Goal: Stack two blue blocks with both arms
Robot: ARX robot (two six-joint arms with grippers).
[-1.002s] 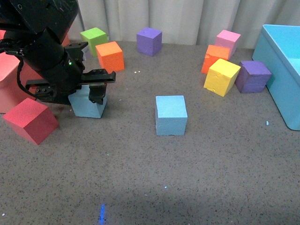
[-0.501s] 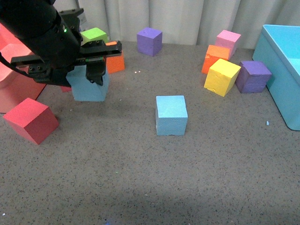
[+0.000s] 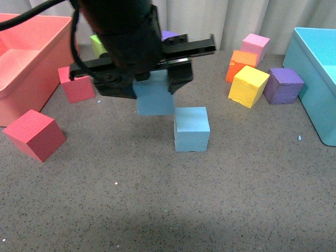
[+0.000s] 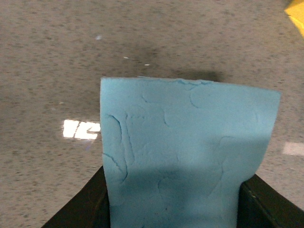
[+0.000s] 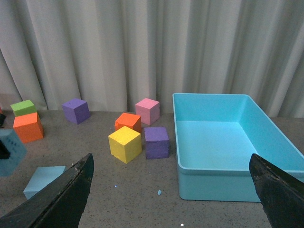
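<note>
Light sky-blue grainy foam cube [image 3: 155, 101] held clear of the grey speckled bench [image 3: 157, 205], pinched in the black left gripper [image 3: 149, 84], just up and left of the second sky-blue foam cube [image 3: 191, 128] resting on the bench, black right gripper [image 5: 170, 164] spread wide.

**Grey speckled ground, pale curtain behind**

The scene rests on a flat grey surface [image 3: 157, 199] with a fine, grainy speckle, matte over most of its width. A pale, off-white curtain [image 3: 252, 21] closes the far side, hanging in soft vertical folds down to the surface; the right wrist view shows it running the full width. No window or bare wall shows.

The light is even and diffuse. A soft shadow [image 3: 149, 137] lies left of centre, and a broader dim band [image 3: 157, 233] crosses the near edge. In the left wrist view a small bright glare patch [image 4: 80, 129] shines on the surface. A few tiny white specks [image 3: 116, 183] dot the ground.
</note>
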